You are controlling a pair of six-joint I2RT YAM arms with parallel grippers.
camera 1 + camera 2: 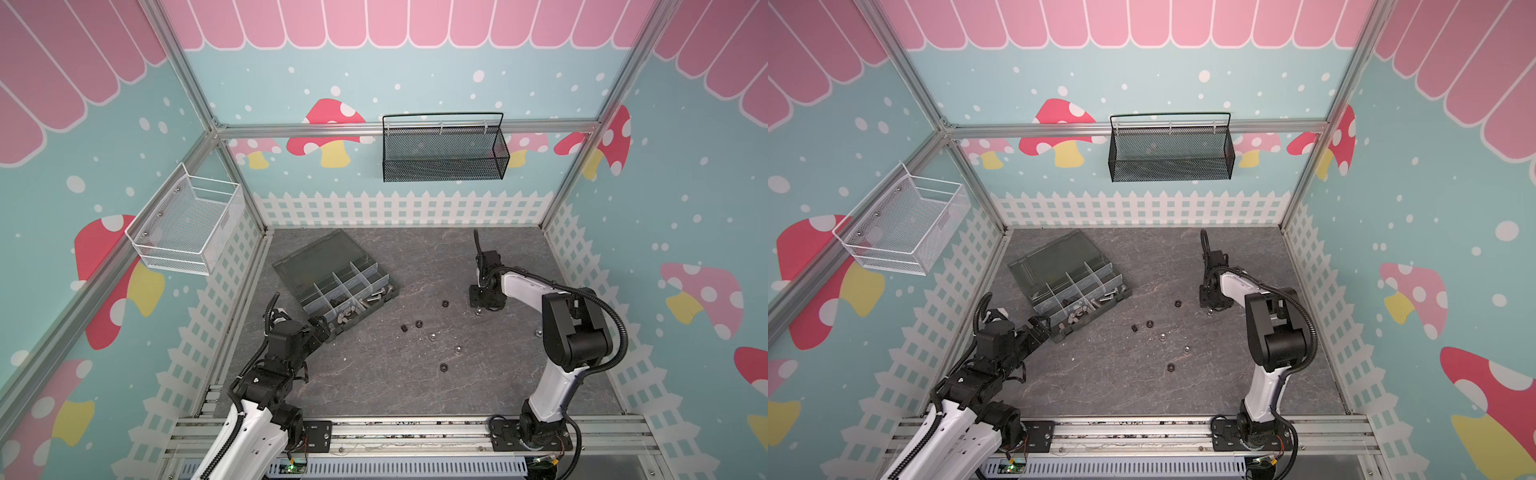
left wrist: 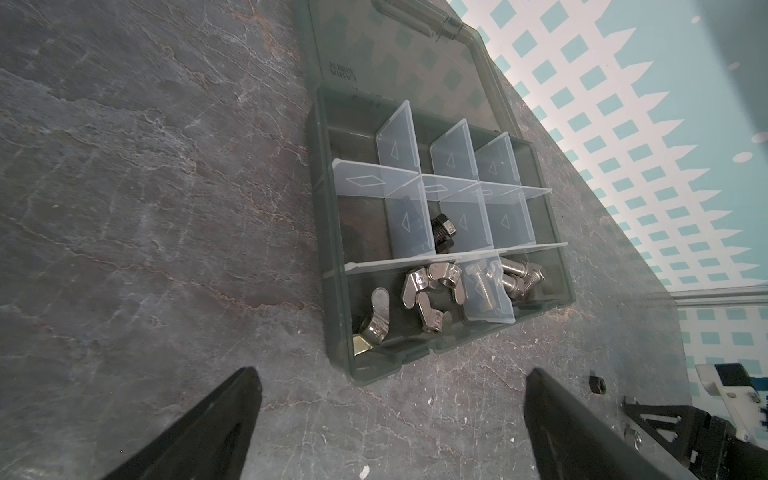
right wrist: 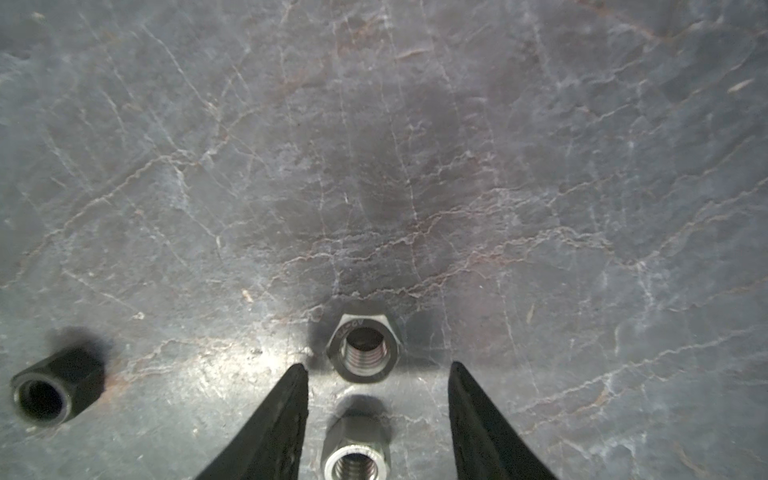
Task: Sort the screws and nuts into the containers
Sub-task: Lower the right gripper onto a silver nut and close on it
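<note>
A: Right gripper (image 3: 377,369)?
B: My jaws are half open, nothing held. A silver nut (image 3: 356,453) sits between them, untouched, cut off at the frame edge. Open table (image 3: 582,187) beyond.
A: Left gripper (image 2: 392,370)?
B: Spread wide, empty, facing the containers (image 2: 328,266). Black screw (image 2: 444,228) part hidden by a divider (image 2: 409,224).

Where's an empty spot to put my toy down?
Two bare patches of table: the front strip along the metal rail, and the back stretch between the organizer box lid and the right arm. The middle is crowded: loose nuts lie scattered between the box and the right gripper.
</note>
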